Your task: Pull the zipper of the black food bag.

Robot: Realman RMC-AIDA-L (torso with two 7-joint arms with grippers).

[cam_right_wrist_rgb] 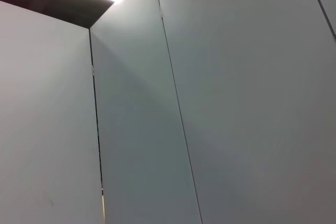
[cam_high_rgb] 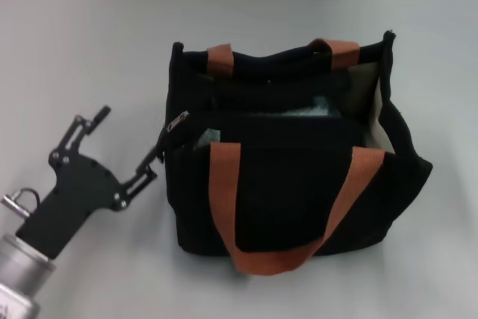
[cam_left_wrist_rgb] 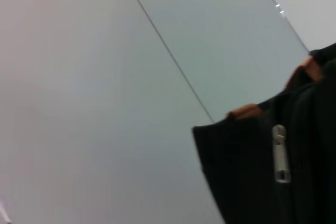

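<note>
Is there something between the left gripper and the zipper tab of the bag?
Nothing visible. The left gripper, fingers open, sits just left of the black food bag; the zipper hangs at that near corner, facing it. The right gripper is out of view.

My left wrist view: the black food bag (cam_left_wrist_rgb: 252, 177) corner, its silver zipper (cam_left_wrist_rgb: 281, 153) pull hanging upright, against pale wall panels (cam_left_wrist_rgb: 131, 103).

black food bag (cam_high_rgb: 284, 199): black, orange-brown handles, beige inside
zipper (cam_high_rgb: 178, 122): shiny silver
left gripper (cam_high_rgb: 123, 140): black
table (cam_high_rgb: 75, 57): light grey
</note>
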